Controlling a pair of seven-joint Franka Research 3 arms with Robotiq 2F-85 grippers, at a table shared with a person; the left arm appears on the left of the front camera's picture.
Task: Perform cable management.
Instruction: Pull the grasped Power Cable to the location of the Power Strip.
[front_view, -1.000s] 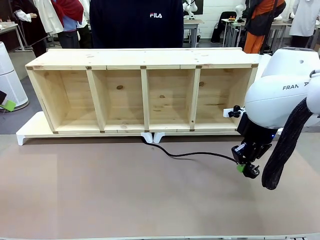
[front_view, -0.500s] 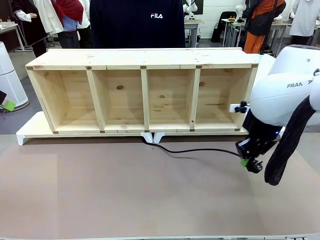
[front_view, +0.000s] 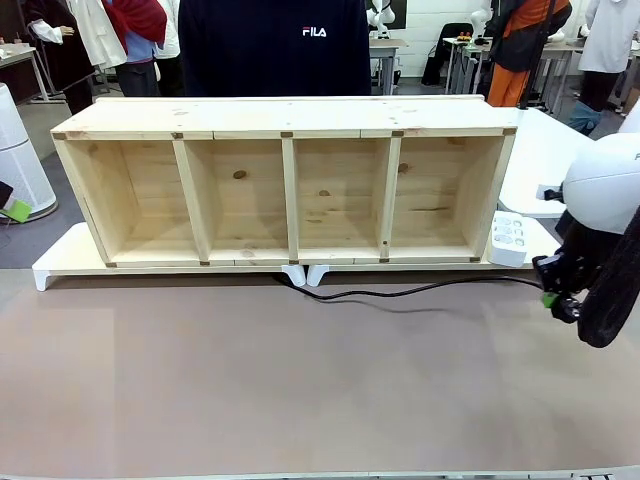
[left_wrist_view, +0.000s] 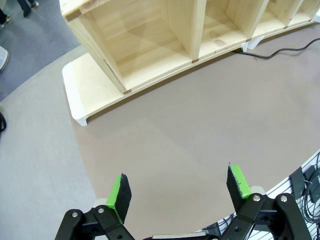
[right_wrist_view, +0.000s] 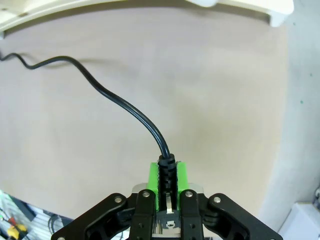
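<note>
A thin black cable (front_view: 400, 293) runs from under the middle of the wooden shelf (front_view: 285, 185) rightward, stretched above the brown mat. Its plug end sits in my right gripper (front_view: 556, 299), which is shut on it at the table's right side, just right of the white power strip (front_view: 509, 238). From the right wrist, the green pads (right_wrist_view: 153, 181) clamp the ribbed plug end and the cable (right_wrist_view: 120, 102) curves away to the upper left. My left gripper (left_wrist_view: 179, 189) hangs open over bare mat, nothing between its fingers, with the shelf's left end (left_wrist_view: 150, 40) beyond it.
The four-bay shelf lies on a white base (front_view: 60, 262) along the far side of the mat. A person in a dark top (front_view: 275, 45) stands behind it. The mat (front_view: 250, 380) in front is bare. The thick braided arm hose (front_view: 612, 305) hangs at far right.
My right gripper has carried the plug end to the right and slightly up, pulling the slack cable nearly straight. The power strip beside the shelf's right end has come into view.
</note>
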